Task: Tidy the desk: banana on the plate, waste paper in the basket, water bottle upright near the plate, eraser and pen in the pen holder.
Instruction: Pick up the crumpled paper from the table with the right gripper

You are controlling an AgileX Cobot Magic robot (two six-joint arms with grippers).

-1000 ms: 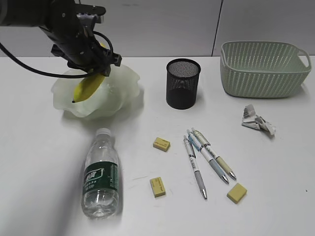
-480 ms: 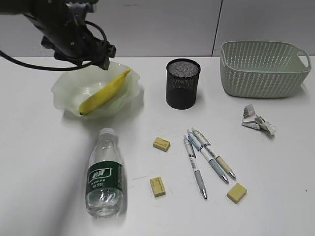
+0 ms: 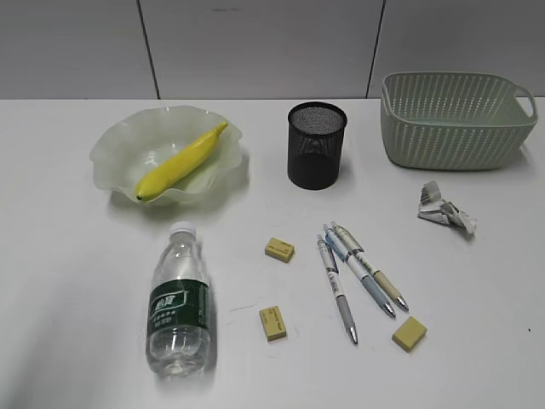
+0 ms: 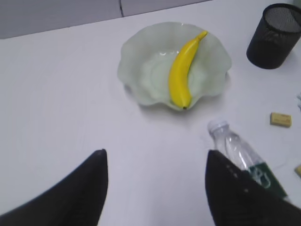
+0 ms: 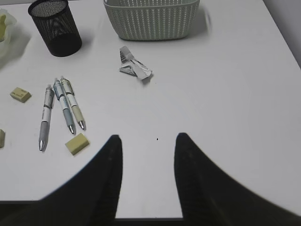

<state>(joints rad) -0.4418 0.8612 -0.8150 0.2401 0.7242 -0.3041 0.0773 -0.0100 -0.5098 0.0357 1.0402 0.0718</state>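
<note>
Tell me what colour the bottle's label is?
Dark green on the clear plastic water bottle, clearest in the exterior view.

Both arms withdrawn, grippers empty and spread

Neither arm appeared in the exterior view. In the left wrist view, the left gripper [image 4: 155,188] hung above the bench with its two dark fingers [image 4: 75,193] wide apart and nothing between them. In the right wrist view, the right gripper [image 5: 148,176] likewise hovered over the bench, its fingers [image 5: 197,183] parted and holding nothing.
</note>
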